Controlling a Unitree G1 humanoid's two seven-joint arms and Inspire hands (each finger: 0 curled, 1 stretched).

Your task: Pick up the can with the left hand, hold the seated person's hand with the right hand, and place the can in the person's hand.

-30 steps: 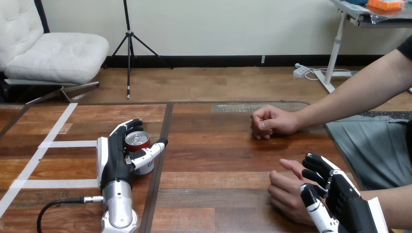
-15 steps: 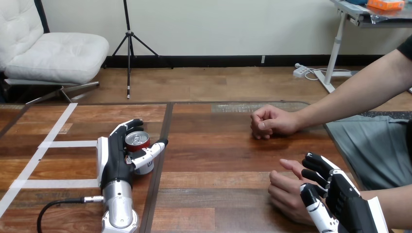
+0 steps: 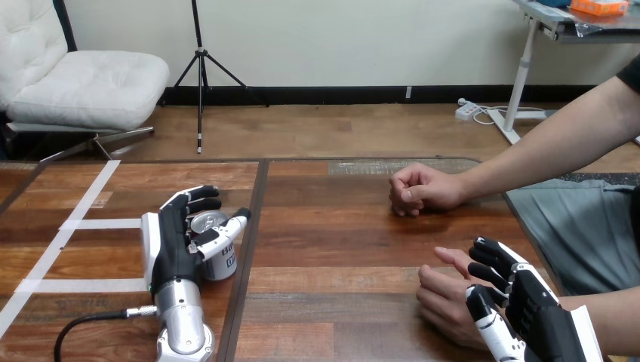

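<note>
Left hand (image 3: 172,249) is wrapped on the can (image 3: 220,264). Its fingers (image 3: 202,200) hook round the far side and the thumb crosses the near side, so the can is clamped against the palm. A side wrap makes sense here: it keeps the can upright and leaves the base free for setting into a palm.

The can is left of centre on the worktop (image 3: 340,249), just left of the seam between the boards and well apart from the person. Can't tell if its base is on the wood or just off it. My read is grasp made, lift not yet evident.

Right hand (image 3: 537,311) is low at the right, at the wrist end of the person's hand (image 3: 444,300), touching or overlapping it. Can't tell whether it has a real grip there. The person's hand is loosely curled near the worktop's near edge, open side toward the left, and looks offered as the drop spot. With the right hand on the outer side it can steady the wrist and leave the inner side clear for the can.

The person's other hand is a fist (image 3: 419,188) resting further back, out of the transfer path.

Next move, as I judge it, is to lift and carry the can right across bare wood.

Risks:
- the smooth can slipping or tilting in the wrap
- the person's hand probably too curled to take the can
- the right-side hold is unconfirmed, so the target may shift at release
</note>
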